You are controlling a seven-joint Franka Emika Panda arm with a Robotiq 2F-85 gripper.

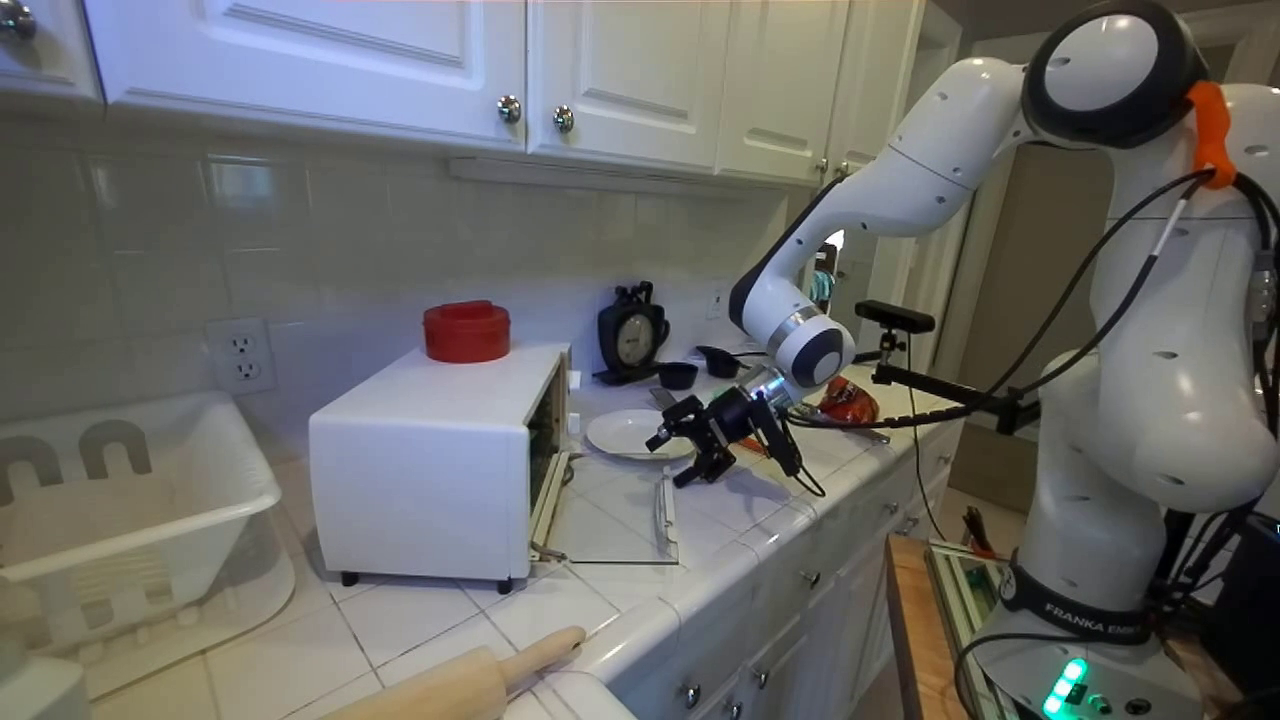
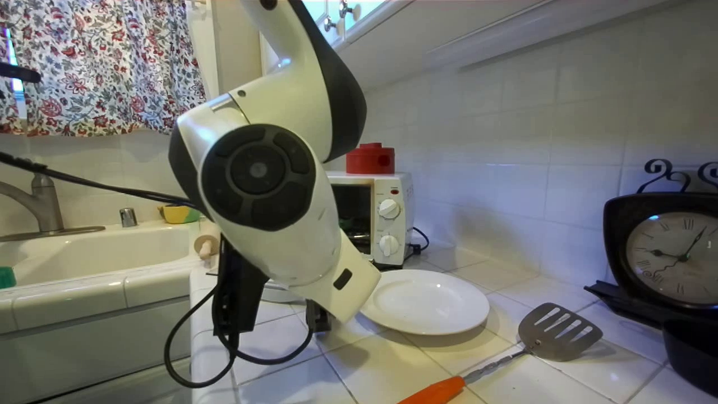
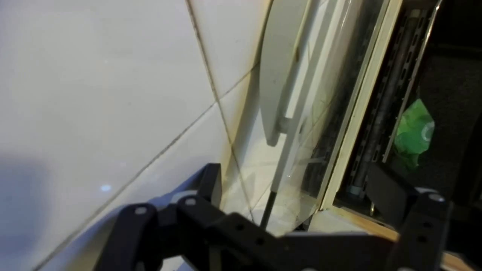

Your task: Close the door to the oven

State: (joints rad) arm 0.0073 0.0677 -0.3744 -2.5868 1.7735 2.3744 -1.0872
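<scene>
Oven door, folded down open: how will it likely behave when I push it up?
The flat door is probably stiff and pivots low, where it joins the oven. Its clear pane looks like glass, so perhaps slippery and fragile. The handle stands proud, so pushing there may be steadier.

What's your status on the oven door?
Gripper open, near handle, nothing gripped. Oven door lowered, not yet shut. White plate nearby, probably not blocking.
</scene>
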